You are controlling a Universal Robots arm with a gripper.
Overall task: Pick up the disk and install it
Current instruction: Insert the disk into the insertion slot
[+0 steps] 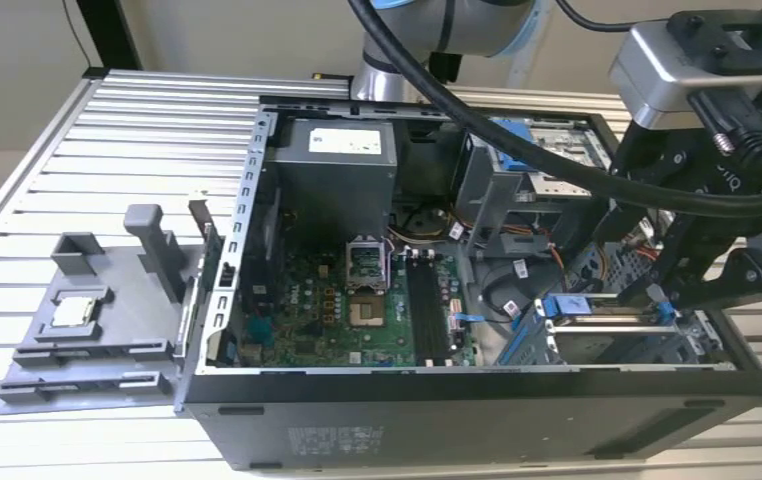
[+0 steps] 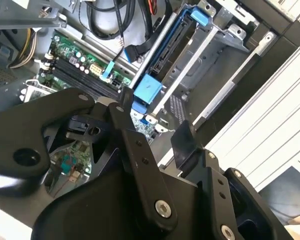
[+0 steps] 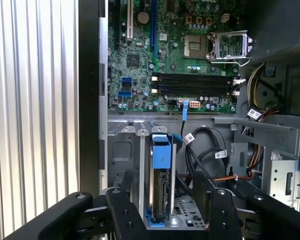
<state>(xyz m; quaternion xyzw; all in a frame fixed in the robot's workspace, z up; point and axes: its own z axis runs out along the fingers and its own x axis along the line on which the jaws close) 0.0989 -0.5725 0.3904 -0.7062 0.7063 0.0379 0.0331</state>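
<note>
The disk (image 3: pixel 160 192) stands on edge in a slot of the grey metal drive cage (image 3: pixel 121 150), inside the open computer case. Its blue carrier rail (image 2: pixel 160 47) runs along it and ends in a blue tab (image 3: pixel 161 152). My gripper (image 3: pixel 163 179) is open, one black finger (image 3: pixel 127 180) on each side of the disk, with clear gaps to it. In the exterior view the gripper (image 1: pixel 668 292) hangs over the cage at the case's right end, by the blue tab (image 1: pixel 568 306).
The case (image 1: pixel 488 400) lies open on a slatted metal table (image 1: pixel 128 140). Inside are the green motherboard (image 3: pixel 180 60), cables (image 3: pixel 205 150) and the power supply (image 1: pixel 334 150). A grey fixture (image 1: pixel 88 330) on the exterior view's left holds a small square chip (image 1: pixel 74 310).
</note>
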